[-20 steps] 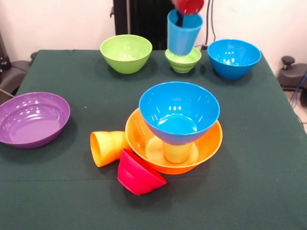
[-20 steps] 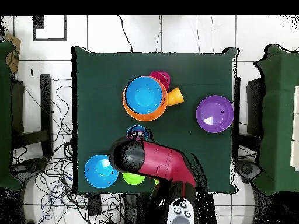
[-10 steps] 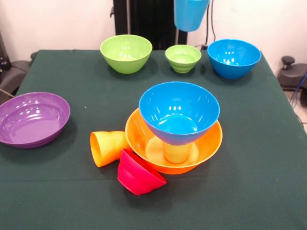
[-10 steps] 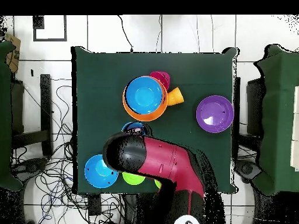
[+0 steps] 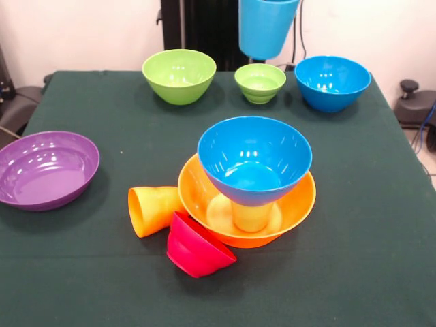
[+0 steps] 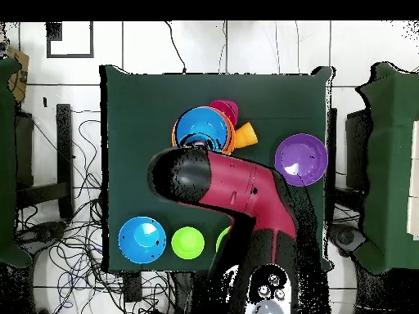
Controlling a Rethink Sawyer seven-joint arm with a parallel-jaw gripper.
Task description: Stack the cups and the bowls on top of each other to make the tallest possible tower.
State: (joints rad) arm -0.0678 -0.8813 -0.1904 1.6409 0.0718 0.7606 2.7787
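A robotics lab: cloth-covered table [image 5: 381,225] on tiled floor [image 6: 245,49], loose cables [image 6: 74,245] around.

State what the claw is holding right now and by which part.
The blue cup hangs in the air, so it is held, apparently at its rim; the hold itself is out of view.

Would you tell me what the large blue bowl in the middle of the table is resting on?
The large blue bowl sits on a yellow cup standing inside the orange bowl. The cup's upper part is hidden by the blue bowl.
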